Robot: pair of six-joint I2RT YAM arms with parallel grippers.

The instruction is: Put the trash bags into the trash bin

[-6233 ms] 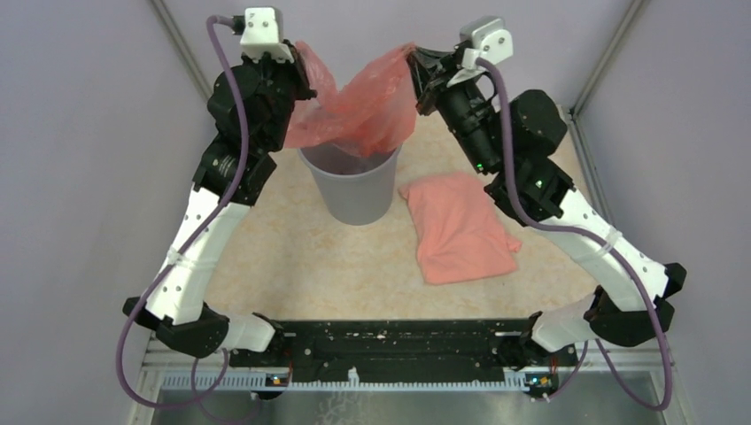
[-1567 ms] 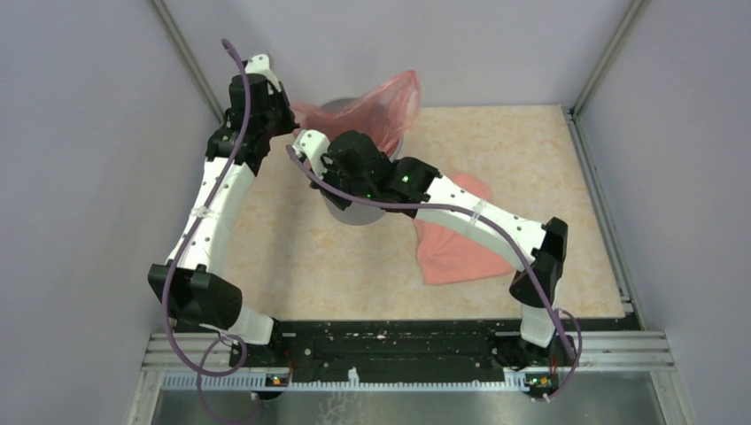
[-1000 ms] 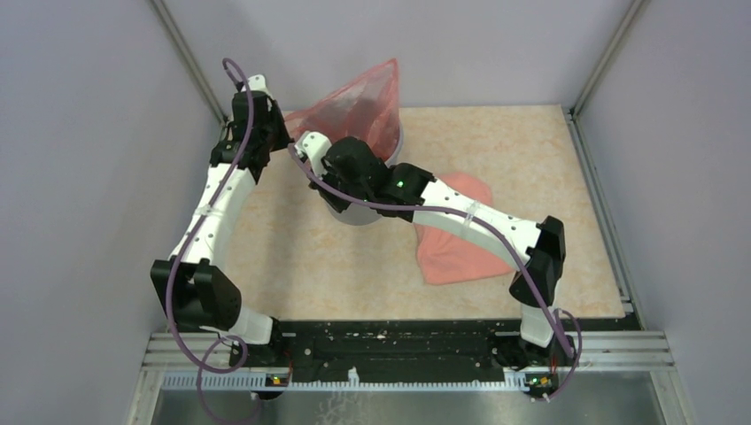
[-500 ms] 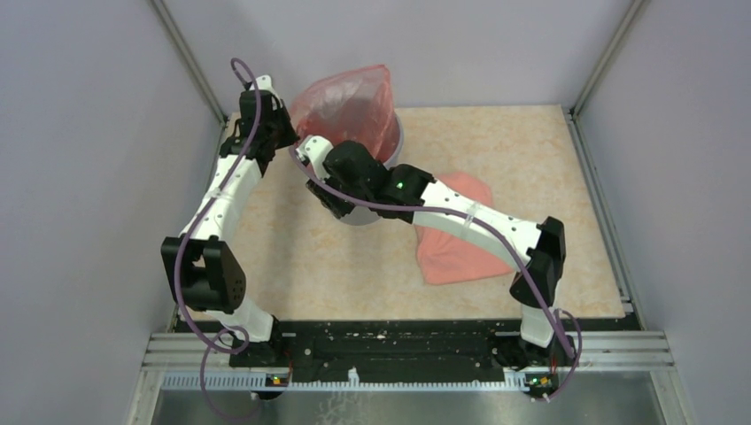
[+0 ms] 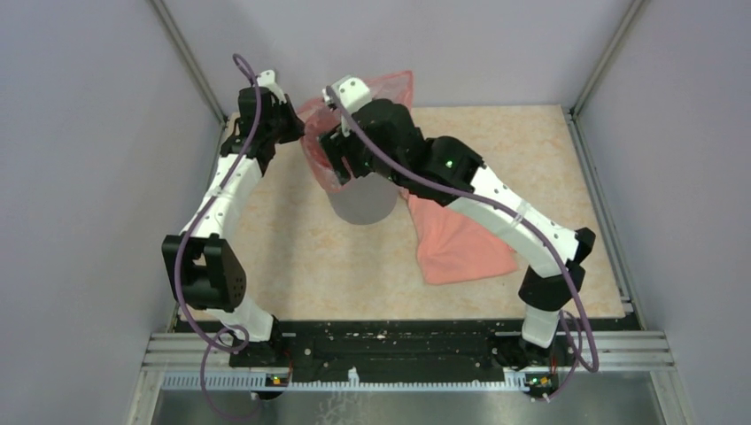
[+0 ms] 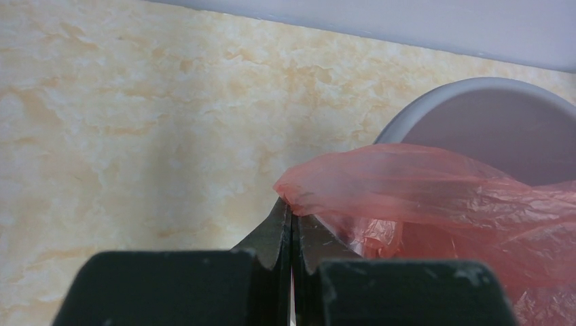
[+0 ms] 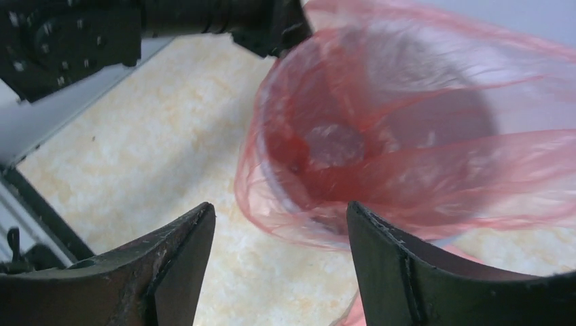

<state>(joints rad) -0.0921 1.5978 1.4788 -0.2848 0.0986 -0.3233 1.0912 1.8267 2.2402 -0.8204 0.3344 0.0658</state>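
**Red film bag sits in the mouth of the grey bin, one edge pinched**

Thin, see-through red plastic fills the top of the bin [image 5: 361, 202]. This bag [image 7: 407, 156] hangs partly inside it, and its crinkled film spills over the rim on the left side and rises above the far edge. Through the film, the right wrist view shows the round floor of the bin.

The left gripper [image 6: 291, 214] is closed tight on a fold at the edge of the bag, just outside the rim, well above the table [image 5: 310, 257]. The right gripper [image 7: 278, 210] hangs above the bin with its two fingers spread wide. It holds nothing, and the bag lies below the gap between them.

A cloth [image 5: 460, 243], salmon pink and folded flat, lies on the table just to the right of the bin, partly under the right arm
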